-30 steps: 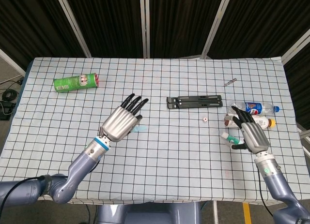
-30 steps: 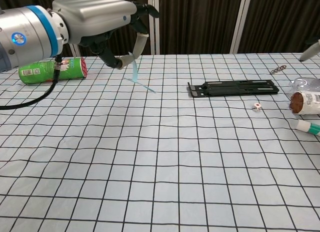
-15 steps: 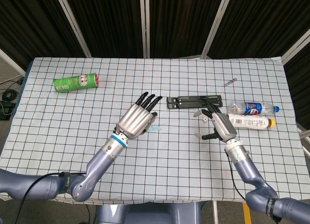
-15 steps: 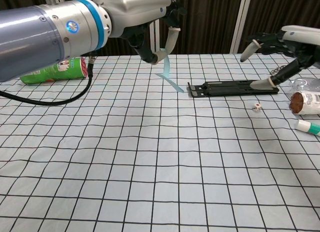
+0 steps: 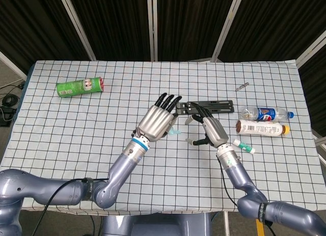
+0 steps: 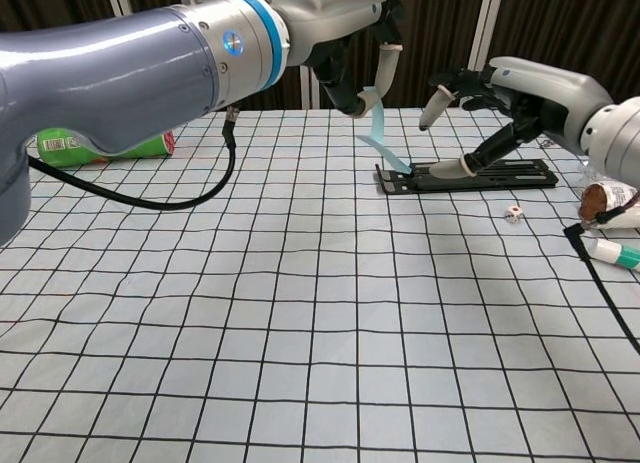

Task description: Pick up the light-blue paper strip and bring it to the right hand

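Left hand (image 6: 345,23) fingers pinch the thin, curled light-blue paper strip (image 6: 385,148); right hand (image 6: 520,98) fingers spread apart, empty.

A checked cloth (image 5: 76,139) covers the tabletop (image 5: 30,73). On it lie a green can (image 5: 80,86) on its side at the far left, a black folded stand (image 5: 214,107) near the middle, and a small die (image 6: 513,214). At the right lie a clear bottle (image 5: 265,113), a white-labelled bottle (image 5: 261,128), a white-and-teal tube (image 5: 243,146) and a small metal piece (image 5: 241,85).
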`<act>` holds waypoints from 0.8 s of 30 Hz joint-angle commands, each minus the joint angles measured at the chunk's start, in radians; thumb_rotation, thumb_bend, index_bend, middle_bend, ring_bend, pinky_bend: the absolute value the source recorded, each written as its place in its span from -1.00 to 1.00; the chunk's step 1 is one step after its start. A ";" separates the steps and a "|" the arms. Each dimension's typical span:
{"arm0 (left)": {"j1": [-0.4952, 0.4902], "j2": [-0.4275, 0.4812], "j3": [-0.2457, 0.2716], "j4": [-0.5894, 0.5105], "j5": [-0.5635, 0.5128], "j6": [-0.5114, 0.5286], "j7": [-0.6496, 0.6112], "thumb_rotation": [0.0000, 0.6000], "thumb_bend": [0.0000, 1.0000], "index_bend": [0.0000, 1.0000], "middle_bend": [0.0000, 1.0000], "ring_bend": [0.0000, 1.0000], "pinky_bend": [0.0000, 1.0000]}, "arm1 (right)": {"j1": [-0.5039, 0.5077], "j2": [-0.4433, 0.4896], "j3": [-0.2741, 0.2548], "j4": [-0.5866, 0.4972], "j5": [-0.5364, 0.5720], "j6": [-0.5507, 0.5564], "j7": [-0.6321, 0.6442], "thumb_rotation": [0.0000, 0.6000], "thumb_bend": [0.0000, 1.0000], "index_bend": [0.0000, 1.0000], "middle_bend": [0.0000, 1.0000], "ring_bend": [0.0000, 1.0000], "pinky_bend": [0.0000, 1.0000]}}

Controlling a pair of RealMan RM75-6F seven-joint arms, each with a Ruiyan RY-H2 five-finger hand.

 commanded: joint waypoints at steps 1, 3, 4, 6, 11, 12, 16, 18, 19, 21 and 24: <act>-0.013 -0.018 -0.004 0.012 -0.009 0.012 -0.009 1.00 0.20 0.78 -1.00 -1.00 -1.00 | 0.011 -0.018 0.005 0.001 0.018 0.005 -0.019 1.00 -0.82 -0.07 -0.92 -1.00 -1.00; -0.018 -0.024 -0.004 0.017 -0.011 0.017 -0.010 1.00 0.20 0.78 -1.00 -1.00 -1.00 | 0.013 -0.022 0.005 -0.001 0.021 0.008 -0.025 1.00 -0.82 -0.04 -0.89 -1.00 -1.00; -0.021 -0.027 -0.003 0.022 -0.010 0.021 -0.009 1.00 0.20 0.78 -1.00 -1.00 -1.00 | 0.014 -0.023 0.004 -0.002 0.022 0.010 -0.028 1.00 -0.81 -0.02 -0.87 -1.00 -1.00; -0.025 -0.035 -0.002 0.030 -0.006 0.029 -0.013 1.00 0.21 0.78 -1.00 -1.00 -1.00 | 0.015 -0.026 0.003 -0.004 0.024 0.013 -0.033 1.00 -0.78 0.00 -0.83 -1.00 -1.00; -0.038 -0.059 -0.003 0.048 0.012 0.052 -0.024 1.00 0.22 0.78 -1.00 -1.00 -1.00 | 0.014 -0.034 0.004 0.005 0.043 0.018 -0.032 1.00 -0.70 0.02 -0.83 -1.00 -1.00; -0.040 -0.062 -0.003 0.048 0.012 0.057 -0.021 1.00 0.22 0.78 -1.00 -1.00 -1.00 | 0.013 -0.036 0.005 0.007 0.046 0.019 -0.029 1.00 -0.68 0.02 -0.83 -1.00 -1.00; -0.046 -0.067 -0.006 0.046 0.005 0.068 -0.018 1.00 0.22 0.78 -1.00 -1.00 -1.00 | 0.010 -0.036 0.004 0.006 0.052 0.018 -0.013 1.00 -0.61 0.06 -0.84 -1.00 -1.00; -0.049 -0.071 -0.007 0.048 0.006 0.072 -0.021 1.00 0.22 0.77 -1.00 -1.00 -1.00 | 0.010 -0.035 0.003 0.003 0.051 0.016 -0.008 1.00 -0.60 0.06 -0.85 -1.00 -1.00; -0.051 -0.074 -0.008 0.049 0.006 0.074 -0.021 1.00 0.22 0.77 -1.00 -1.00 -1.00 | 0.010 -0.034 0.003 0.001 0.050 0.016 -0.007 1.00 -0.59 0.06 -0.85 -1.00 -1.00; -0.055 -0.079 -0.009 0.051 0.005 0.078 -0.021 1.00 0.22 0.78 -1.00 -1.00 -1.00 | 0.011 -0.034 0.003 -0.001 0.050 0.015 -0.004 1.00 -0.57 0.06 -0.86 -1.00 -1.00; -0.058 -0.085 -0.011 0.056 0.003 0.087 -0.018 1.00 0.22 0.78 -1.00 -1.00 -1.00 | 0.013 -0.034 0.004 -0.001 0.050 0.015 -0.005 1.00 -0.54 0.07 -0.86 -1.00 -1.00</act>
